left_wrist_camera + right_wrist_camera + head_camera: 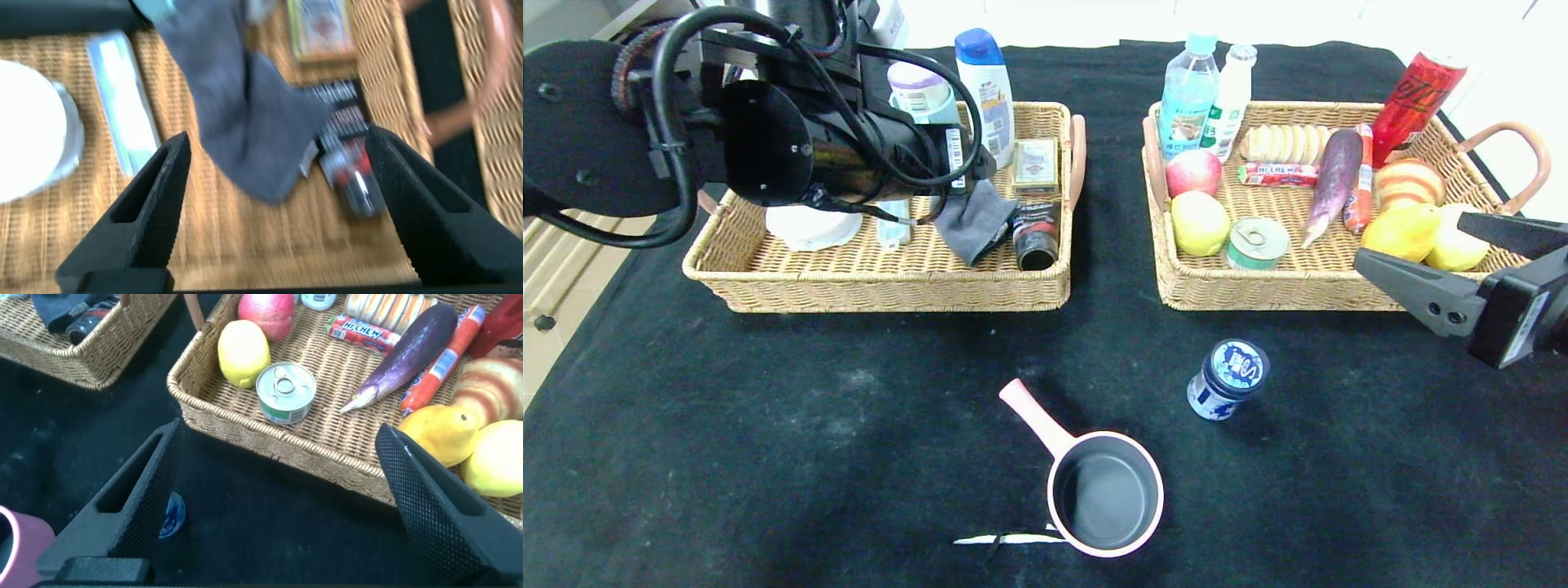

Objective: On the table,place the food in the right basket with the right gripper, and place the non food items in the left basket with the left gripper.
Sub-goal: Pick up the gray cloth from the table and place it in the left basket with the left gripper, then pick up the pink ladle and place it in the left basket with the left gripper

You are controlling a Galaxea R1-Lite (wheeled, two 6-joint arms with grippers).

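My left gripper (278,139) is open and empty above the left basket (768,278). The dark grey cloth (245,131) lies loose in that basket under the jaws, also in the head view (970,220), beside the translucent case (894,230). The green tin (1256,242) sits in the right basket (1258,294). The blue jar (1229,378) and the pink saucepan (1103,490) stand on the black table (768,441). My right gripper (1410,240) is open and empty over the right basket's front right corner. In its wrist view (282,433) the jar (172,516) peeks from behind one finger.
The left basket also holds bottles, a white dish (809,227), a box and a dark tube (1036,237). The right basket holds fruit, sausages, bottles and a red can (1417,94). A white strip (1005,538) lies by the saucepan.
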